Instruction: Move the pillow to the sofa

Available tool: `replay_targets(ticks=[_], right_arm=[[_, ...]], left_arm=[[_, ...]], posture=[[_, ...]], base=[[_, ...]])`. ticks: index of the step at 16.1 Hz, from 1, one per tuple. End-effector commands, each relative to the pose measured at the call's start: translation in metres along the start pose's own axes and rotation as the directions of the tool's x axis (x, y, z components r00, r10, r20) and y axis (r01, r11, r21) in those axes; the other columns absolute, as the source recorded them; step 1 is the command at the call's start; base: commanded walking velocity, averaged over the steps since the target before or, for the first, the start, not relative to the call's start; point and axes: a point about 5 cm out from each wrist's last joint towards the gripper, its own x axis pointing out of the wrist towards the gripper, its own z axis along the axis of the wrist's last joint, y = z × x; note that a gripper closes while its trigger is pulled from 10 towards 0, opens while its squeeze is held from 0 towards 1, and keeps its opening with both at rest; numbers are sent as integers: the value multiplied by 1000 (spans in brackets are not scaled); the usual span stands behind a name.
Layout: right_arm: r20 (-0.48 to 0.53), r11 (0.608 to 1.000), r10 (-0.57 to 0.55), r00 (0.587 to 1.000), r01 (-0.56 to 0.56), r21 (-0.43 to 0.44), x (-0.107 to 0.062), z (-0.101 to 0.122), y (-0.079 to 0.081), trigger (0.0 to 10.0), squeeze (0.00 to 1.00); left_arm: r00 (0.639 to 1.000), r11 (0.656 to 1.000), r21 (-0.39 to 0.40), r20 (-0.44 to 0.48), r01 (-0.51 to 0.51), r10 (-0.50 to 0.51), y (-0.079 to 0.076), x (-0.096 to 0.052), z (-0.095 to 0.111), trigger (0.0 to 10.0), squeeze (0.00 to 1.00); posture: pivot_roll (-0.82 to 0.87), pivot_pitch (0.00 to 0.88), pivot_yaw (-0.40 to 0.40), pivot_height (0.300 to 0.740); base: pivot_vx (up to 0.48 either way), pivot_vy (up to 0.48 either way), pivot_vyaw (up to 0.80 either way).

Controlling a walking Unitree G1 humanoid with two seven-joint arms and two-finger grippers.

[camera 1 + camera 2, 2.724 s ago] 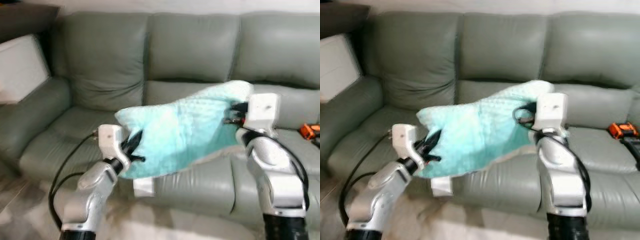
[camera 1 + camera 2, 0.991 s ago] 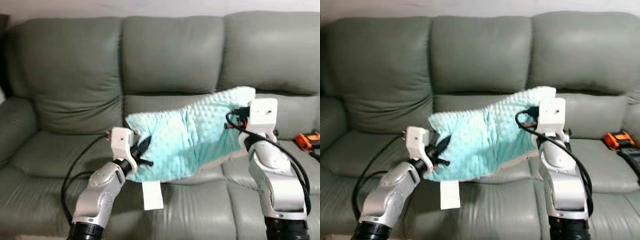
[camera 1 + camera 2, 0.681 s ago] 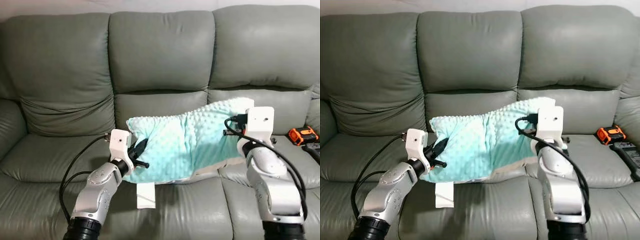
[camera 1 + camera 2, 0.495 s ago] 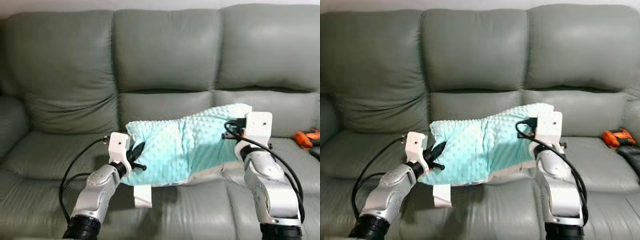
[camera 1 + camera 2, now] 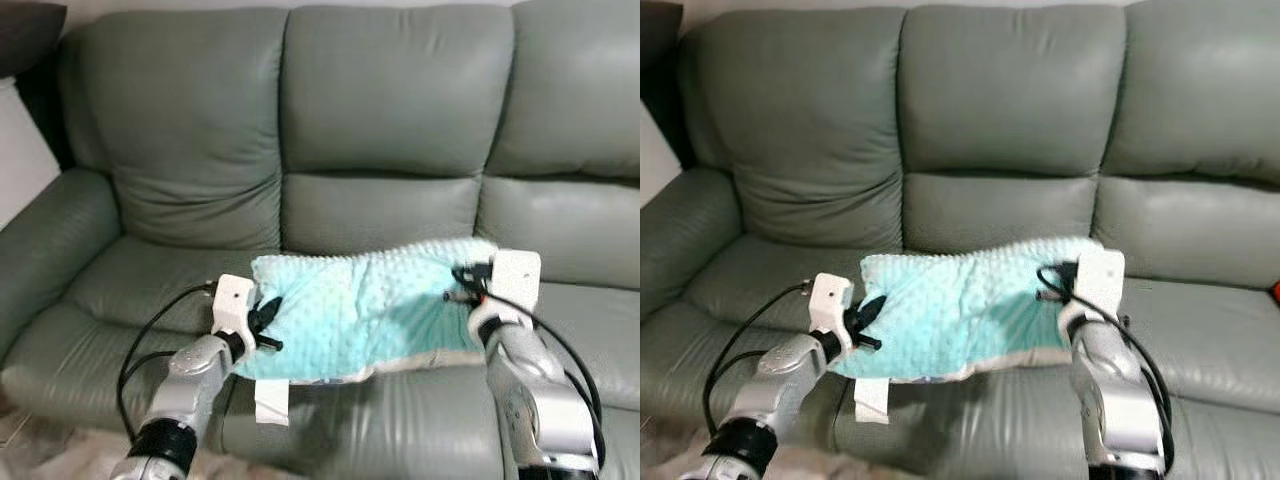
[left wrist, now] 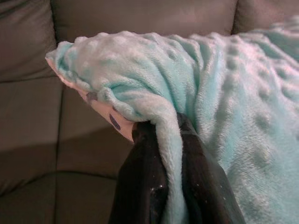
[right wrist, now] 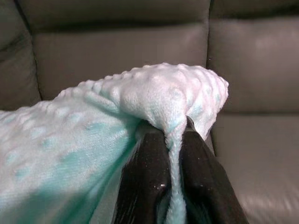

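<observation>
The mint dotted pillow [image 5: 365, 312] is held flat over the sofa [image 5: 380, 130] middle seat, its long axis running left to right. Its ends are pinched by the left gripper [image 6: 170, 154] and right gripper [image 7: 174, 149]. A blank white tag [image 5: 270, 401] hangs below
</observation>
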Motion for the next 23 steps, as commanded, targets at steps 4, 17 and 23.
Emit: replay_targets(ticks=[4,17,23], right_arm=[[-29,1000,-7,1000,8,21,2,-6,-3,10000,0],[26,1000,-15,1000,15,-10,-1,-7,8,10000,0],[48,1000,-12,999,11,26,-2,-6,8,10000,0]], left_arm=[[998,993,94,-29,65,-63,-14,23,11,10000,0],[996,990,128,57,64,-72,-28,46,46,10000,0],[991,988,142,111,63,-79,-40,57,67,10000,0]], posture=[[-89,179,94,740],[-88,209,91,740],[-112,242,97,740]], base=[[0,0,0],[0,0,0],[0,0,0]])
